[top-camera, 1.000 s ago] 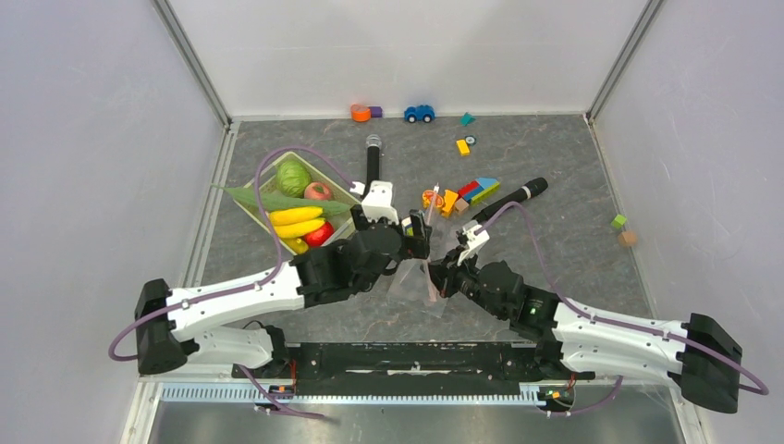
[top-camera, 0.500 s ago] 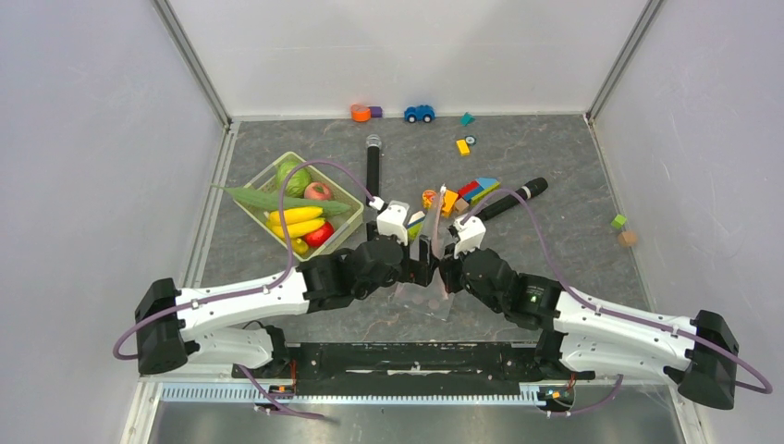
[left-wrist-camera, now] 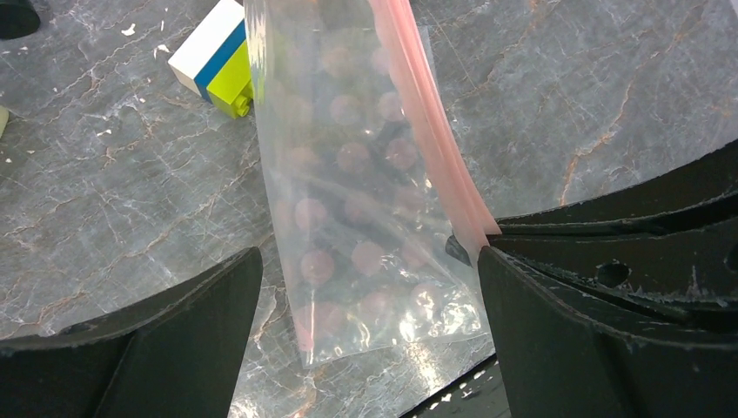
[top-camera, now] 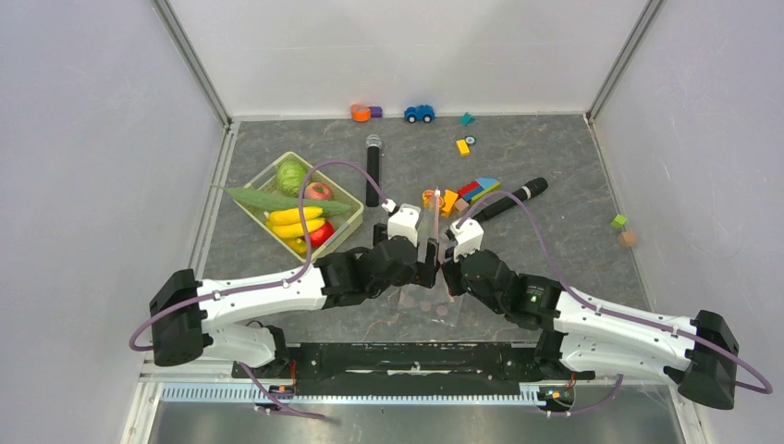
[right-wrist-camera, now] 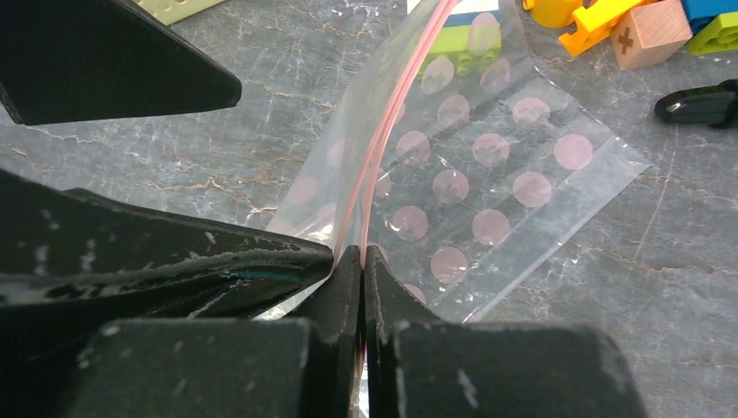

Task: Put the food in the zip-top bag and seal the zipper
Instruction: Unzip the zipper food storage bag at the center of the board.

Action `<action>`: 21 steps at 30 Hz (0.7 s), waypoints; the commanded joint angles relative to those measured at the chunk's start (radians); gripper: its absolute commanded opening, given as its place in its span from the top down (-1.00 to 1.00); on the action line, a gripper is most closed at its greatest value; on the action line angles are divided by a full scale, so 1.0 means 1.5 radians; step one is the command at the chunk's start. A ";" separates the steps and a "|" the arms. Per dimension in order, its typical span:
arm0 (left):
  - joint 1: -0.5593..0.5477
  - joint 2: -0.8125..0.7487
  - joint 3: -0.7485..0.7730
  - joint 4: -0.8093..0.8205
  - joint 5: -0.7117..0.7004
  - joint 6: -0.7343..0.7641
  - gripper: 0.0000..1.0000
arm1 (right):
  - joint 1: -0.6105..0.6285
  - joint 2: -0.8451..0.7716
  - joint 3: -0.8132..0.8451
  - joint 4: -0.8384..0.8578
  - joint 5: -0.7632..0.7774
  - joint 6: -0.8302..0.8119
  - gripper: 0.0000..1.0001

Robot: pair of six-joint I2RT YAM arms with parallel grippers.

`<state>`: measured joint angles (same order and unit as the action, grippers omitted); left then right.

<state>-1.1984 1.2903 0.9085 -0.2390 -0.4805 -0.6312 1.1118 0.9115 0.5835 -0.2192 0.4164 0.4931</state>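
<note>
Zip-top bag (right-wrist-camera: 487, 174): zipper (right-wrist-camera: 383, 131) clamped in closed right gripper (right-wrist-camera: 361, 261).
Left gripper (left-wrist-camera: 365, 261) wide, empty, straddling bag; zipper lengthwise ahead, beside one finger.

The tabletop (top-camera: 555, 268) is grey with a marble pattern, and white walls close it in. A pale green basket (top-camera: 265, 176) stands on its left part. Just right of the basket lies a black microphone (top-camera: 373, 171), pointing to the far wall. A second microphone (top-camera: 513, 197) lies slanted near the middle, beside a cluster of coloured blocks (top-camera: 471, 191). One block there is wooden with a cross mark (right-wrist-camera: 651, 33). Along the far edge are an orange piece (top-camera: 361, 113), a blue toy car (top-camera: 419, 113) and a teal block (top-camera: 467, 118). A yellow block (top-camera: 462, 146) lies nearer. At the right, well apart, a green cube (top-camera: 618, 222) sits just beside a wooden cube (top-camera: 628, 238). A white, blue and lime brick (left-wrist-camera: 218, 57) shows in the left wrist view.
</note>
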 commanded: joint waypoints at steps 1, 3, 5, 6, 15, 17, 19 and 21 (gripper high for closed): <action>-0.001 0.028 0.046 -0.002 -0.014 -0.001 -0.99 | 0.004 -0.001 0.015 0.065 -0.037 -0.033 1.00; 0.000 0.032 0.054 -0.011 -0.016 -0.008 -0.99 | 0.004 0.001 0.012 0.064 -0.033 -0.034 1.00; 0.000 0.023 0.053 -0.013 -0.015 -0.010 -0.99 | 0.004 -0.001 0.008 0.064 -0.025 -0.033 1.00; 0.001 0.015 0.051 -0.014 -0.015 -0.011 -0.99 | 0.004 -0.003 0.007 0.064 -0.023 -0.032 1.00; 0.003 -0.046 -0.001 0.011 -0.028 -0.031 -0.99 | 0.004 -0.007 -0.002 0.075 -0.041 -0.050 1.00; 0.003 -0.044 -0.002 0.023 -0.028 -0.033 -0.99 | 0.004 -0.009 -0.006 0.085 -0.051 -0.052 1.00; 0.003 -0.036 0.002 0.023 -0.038 -0.034 -0.99 | 0.004 -0.011 -0.009 0.094 -0.059 -0.057 1.00; 0.003 -0.026 0.005 0.019 -0.045 -0.036 -0.99 | 0.004 -0.013 -0.010 0.099 -0.067 -0.059 1.00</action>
<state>-1.1954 1.2392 0.9100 -0.2543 -0.5007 -0.6487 1.1126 0.9142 0.5724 -0.1452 0.3481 0.4278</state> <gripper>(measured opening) 0.994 0.011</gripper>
